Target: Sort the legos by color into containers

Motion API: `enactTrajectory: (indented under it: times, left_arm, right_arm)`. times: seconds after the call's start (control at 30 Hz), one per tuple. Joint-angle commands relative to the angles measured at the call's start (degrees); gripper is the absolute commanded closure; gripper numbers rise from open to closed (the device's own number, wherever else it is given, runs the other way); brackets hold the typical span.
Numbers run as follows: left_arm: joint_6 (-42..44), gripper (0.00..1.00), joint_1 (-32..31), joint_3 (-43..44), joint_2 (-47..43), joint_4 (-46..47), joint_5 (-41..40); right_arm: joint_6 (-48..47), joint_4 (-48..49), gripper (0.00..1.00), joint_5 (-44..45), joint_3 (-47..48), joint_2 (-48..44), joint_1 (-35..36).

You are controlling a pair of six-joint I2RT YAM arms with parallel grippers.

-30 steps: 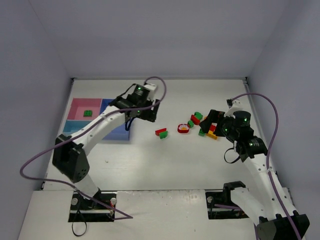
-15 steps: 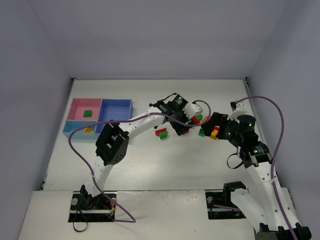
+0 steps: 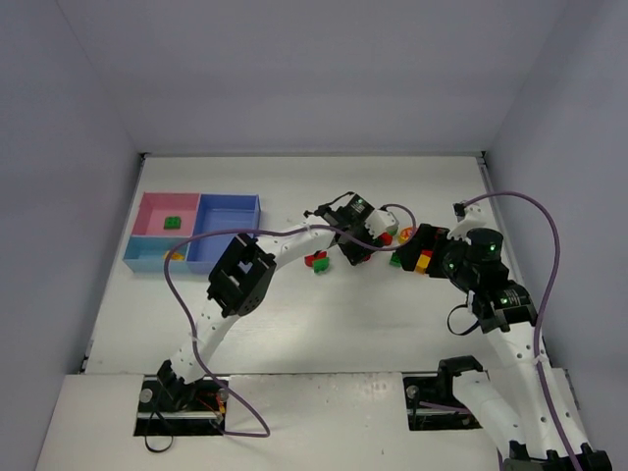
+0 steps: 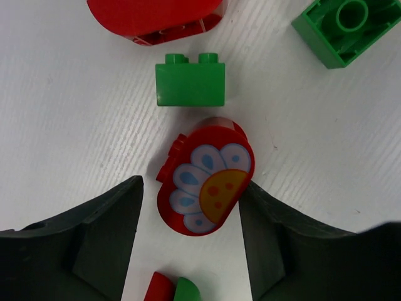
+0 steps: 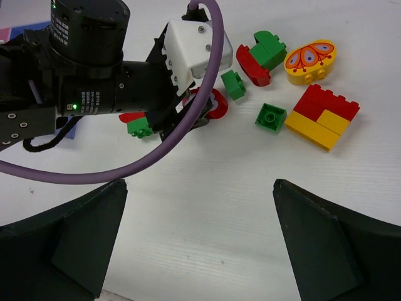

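Bright, even light with soft shadows (wrist views sharp)

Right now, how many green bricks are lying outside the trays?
4 green bricks: one by the left arm, a small one, an upturned one, one on a red curved brick. The arm may hide more.

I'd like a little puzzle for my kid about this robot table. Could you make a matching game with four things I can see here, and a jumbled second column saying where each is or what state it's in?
Column one:
1 red flower brick
2 yellow oval brick
3 pink tray
4 right gripper

Column two:
a holds one green brick
b wide open, empty
c inside the open left gripper
d lying near the red-and-yellow block

Pairs: 1-c; 2-d; 3-a; 4-b
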Motion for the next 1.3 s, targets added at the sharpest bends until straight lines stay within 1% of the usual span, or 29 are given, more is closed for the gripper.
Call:
enactTrajectory:
  times: [0.0, 0.07, 0.1, 0.2, 0.23, 0.3, 0.33, 0.37, 0.4, 0.47, 0.5, 0.53, 0.6, 0.63, 0.7, 0.73, 0.8, 0.83, 0.93, 0.97, 1.03, 1.17, 1.2, 1.23, 1.27]
  left_arm:
    - [0.0, 0.45, 0.1, 2.5, -2.3, 5.1, -1.3]
    - [-0.3, 0.47, 0.3, 1.6, -2.6, 5.8, -0.6]
    - [-1.1, 0.54, 0.5, 1.0, -3.0, 7.0, -0.2]
    - [-2.9, 0.71, 1.3, -2.9, -5.2, 10.1, 0.5]
    - [-3.5, 0.79, 1.6, -3.8, -6.8, 10.7, 0.4]
    - [-5.0, 0.81, 2.7, -7.0, -8.7, 12.0, -0.1]
    - [-5.7, 0.86, 3.1, -8.2, -11.2, 12.3, -0.6]
    - [-6.5, 0.86, 3.7, -9.4, -12.5, 12.6, -1.0]
    - [-8.6, 0.86, 4.8, -11.9, -14.1, 13.3, -2.4]
    - [-10.7, 0.86, 6.4, -14.1, -18.7, 13.4, -3.4]
    - [-13.8, 0.86, 8.0, -16.2, -20.3, 13.4, -5.7]
    - [-15.1, 0.86, 8.8, -17.0, -23.5, 12.9, -7.6]
    - [-18.0, 0.86, 11.0, -19.0, -26.4, 10.5, -11.7]
    - [-19.0, 0.86, 11.8, -19.7, -29.0, 9.4, -16.6]
    - [-21.6, 0.86, 13.7, -21.1, -31.2, 6.4, -20.4]
    - [-22.5, 0.86, 16.1, -22.9, -33.2, 5.6, -22.6]
    - [-24.7, 0.86, 19.1, -24.7, -34.7, 4.2, -23.8]
    - [-25.3, 0.86, 22.3, -25.8, -35.5, 3.8, -23.9]
    - [-27.9, 0.86, 27.8, -26.1, -35.5, 1.2, -23.9]
    - [-28.6, 0.85, 28.8, -26.2, -35.3, 0.4, -24.2]
    - [-29.2, 0.82, 31.1, -25.9, -34.5, -1.1, -24.4]
    - [-31.0, 0.72, 33.0, -26.2, -33.1, -3.1, -24.3]
    - [-31.2, 0.67, 33.3, -26.3, -32.7, -3.3, -24.3]
    - [-31.4, 0.56, 33.5, -26.5, -32.5, -3.5, -24.2]
    - [-31.3, 0.53, 33.6, -26.8, -32.0, -3.6, -23.5]
  right_arm:
    - [0.5, 2.1, 0.0, -0.4, 2.8, -0.8, 0.3]
    - [0.5, 2.1, 0.0, -0.3, 2.8, -0.9, 0.3]
    - [0.4, 2.0, 0.0, -0.2, 2.7, -1.0, 0.3]
    - [0.4, 1.9, 0.0, 0.1, 2.8, -1.4, 0.3]
    - [0.3, 1.8, 0.0, 0.1, 2.8, -1.4, 0.3]
    - [0.4, 1.8, 0.0, 0.1, 2.8, -1.5, 0.3]
    - [0.3, 1.8, 0.0, 0.0, 2.8, -1.5, 0.3]
    - [0.4, 1.8, 0.0, 0.1, 3.0, -1.4, 0.3]
    - [0.3, 1.8, 0.0, 0.0, 3.1, -1.4, 0.3]
    - [0.3, 1.9, 0.0, 0.0, 3.3, -1.3, 0.3]
    - [0.3, 1.8, 0.0, 0.0, 3.3, -1.2, 0.3]
    - [0.2, 1.9, 0.0, 0.0, 3.3, -1.1, 0.3]
    - [-0.1, 1.8, 0.0, 0.1, 3.2, -1.0, 0.3]
    - [-0.2, 1.8, 0.0, 0.1, 3.2, -0.9, 0.3]
    - [-0.2, 1.8, 0.0, 0.3, 3.0, -0.7, 0.3]
    - [-0.1, 1.9, 0.0, 0.3, 2.9, -0.6, 0.3]
    - [-0.3, 1.9, 0.0, 0.3, 2.8, -0.2, 0.3]
    - [-0.3, 2.0, 0.0, 0.3, 2.8, 0.0, 0.3]
    - [-0.6, 2.0, 0.0, 0.4, 2.8, 0.9, 0.3]
    - [-0.7, 2.0, 0.0, 0.4, 2.9, 1.1, 0.3]
    - [-0.7, 2.1, 0.0, 0.5, 3.0, 1.4, 0.3]
    - [-0.7, 2.1, 0.0, 0.8, 2.8, 1.5, 0.3]
    - [-0.7, 2.1, 0.0, 1.0, 2.8, 1.4, 0.3]
    - [-0.7, 2.1, 0.0, 1.0, 2.6, 1.4, 0.3]
    - [-0.6, 2.1, 0.0, 1.1, 2.6, 1.4, 0.3]
